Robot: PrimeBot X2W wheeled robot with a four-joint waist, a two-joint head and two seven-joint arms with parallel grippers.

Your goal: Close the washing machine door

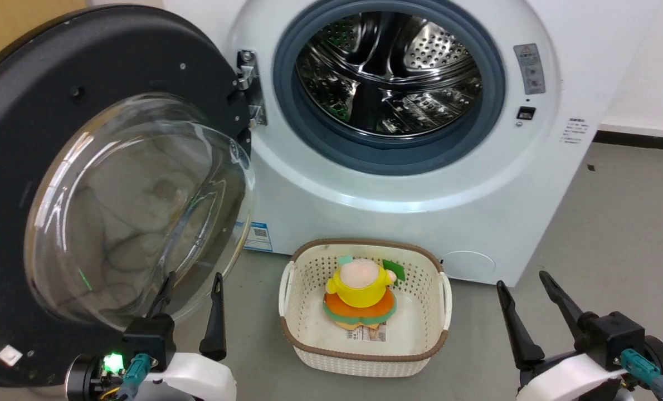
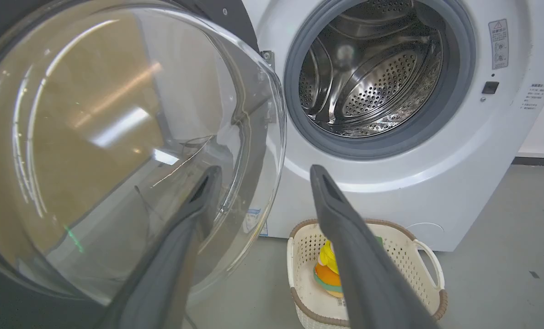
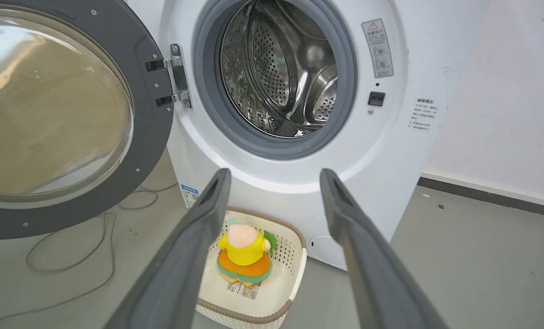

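The washing machine door (image 1: 42, 100) hangs wide open at the left, its matte black inner face and bulging glass bowl (image 1: 136, 211) turned toward me, held by a metal hinge (image 1: 249, 83). The white washing machine (image 1: 398, 184) shows its steel drum (image 1: 387, 72) with nothing covering it. My left gripper (image 1: 192, 284) is open just below the glass bowl, one finger in front of the glass in the left wrist view. Over at the lower right my right gripper (image 1: 523, 281) stands open, apart from the machine. The door (image 2: 107, 137) (image 3: 61, 109) and the drum (image 2: 372, 73) (image 3: 281, 68) show in both wrist views.
A cream perforated basket (image 1: 309, 267) holding a yellow and orange plush toy (image 1: 362, 295) sits on the grey floor in front of the machine, between the two grippers. A thin cable (image 3: 71, 260) lies on the floor under the door. A white wall (image 1: 654, 61) stands at the right.
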